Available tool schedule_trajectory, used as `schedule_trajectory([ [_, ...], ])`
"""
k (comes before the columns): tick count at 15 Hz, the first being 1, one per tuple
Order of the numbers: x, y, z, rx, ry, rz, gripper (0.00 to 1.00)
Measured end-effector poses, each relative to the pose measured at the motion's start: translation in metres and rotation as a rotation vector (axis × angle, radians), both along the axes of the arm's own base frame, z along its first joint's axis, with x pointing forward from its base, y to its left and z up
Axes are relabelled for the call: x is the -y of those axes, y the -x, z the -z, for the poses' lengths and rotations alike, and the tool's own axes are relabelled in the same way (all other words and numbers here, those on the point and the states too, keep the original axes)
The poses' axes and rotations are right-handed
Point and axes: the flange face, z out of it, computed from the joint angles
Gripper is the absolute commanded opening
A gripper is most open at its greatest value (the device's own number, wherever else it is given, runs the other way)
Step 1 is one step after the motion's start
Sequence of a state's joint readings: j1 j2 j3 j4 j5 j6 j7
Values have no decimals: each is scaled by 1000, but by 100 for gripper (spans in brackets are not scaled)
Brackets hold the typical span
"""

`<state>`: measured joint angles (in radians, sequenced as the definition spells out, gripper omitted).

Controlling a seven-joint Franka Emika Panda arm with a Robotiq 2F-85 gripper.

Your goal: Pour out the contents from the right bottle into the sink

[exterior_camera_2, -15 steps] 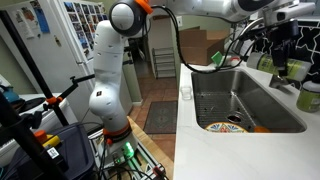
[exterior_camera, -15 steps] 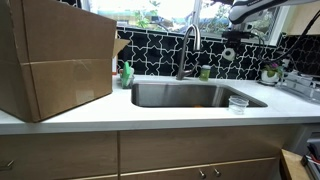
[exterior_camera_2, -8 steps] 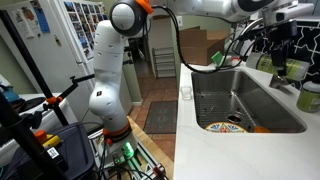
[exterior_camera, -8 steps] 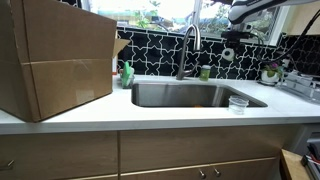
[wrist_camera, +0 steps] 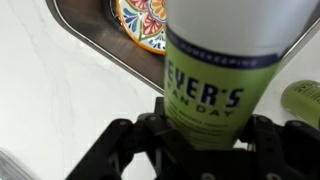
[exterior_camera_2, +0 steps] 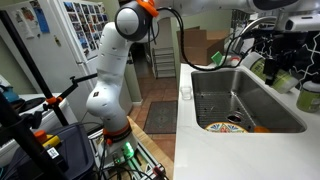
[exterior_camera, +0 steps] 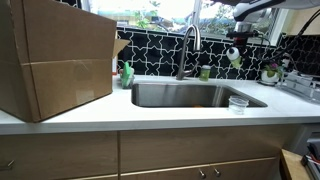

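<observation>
- Grip: the gripper [wrist_camera: 200, 135] is closed tight around the right bottle [wrist_camera: 215, 60], which hangs lifted beside the rim of the sink [wrist_camera: 100, 35].
- Risk — if I tilt here, liquid may land on the countertop [wrist_camera: 60, 100], I judge.
- Nearby: painted plate [wrist_camera: 148, 20] on the sink floor, faucet [exterior_camera: 184, 55], another green bottle [wrist_camera: 305, 100] — close enough to bump.

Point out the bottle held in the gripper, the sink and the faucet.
bottle [wrist_camera: 213, 70]: wrist view, on its green printed label.
sink [exterior_camera: 180, 95]: in an exterior view, on the bare steel inner wall of the basin.
faucet [exterior_camera: 184, 60]: in an exterior view, on its upright neck.
</observation>
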<state>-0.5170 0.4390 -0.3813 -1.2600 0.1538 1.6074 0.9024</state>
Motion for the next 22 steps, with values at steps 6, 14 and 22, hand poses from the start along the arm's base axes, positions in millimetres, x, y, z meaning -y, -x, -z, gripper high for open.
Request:
schedule_trajectory([
  [6,48,27,23,101,-202,209,63],
  [14,57,24,29,130,-227,260,38],
  [22,90,40,77,170,-333,436,38],
])
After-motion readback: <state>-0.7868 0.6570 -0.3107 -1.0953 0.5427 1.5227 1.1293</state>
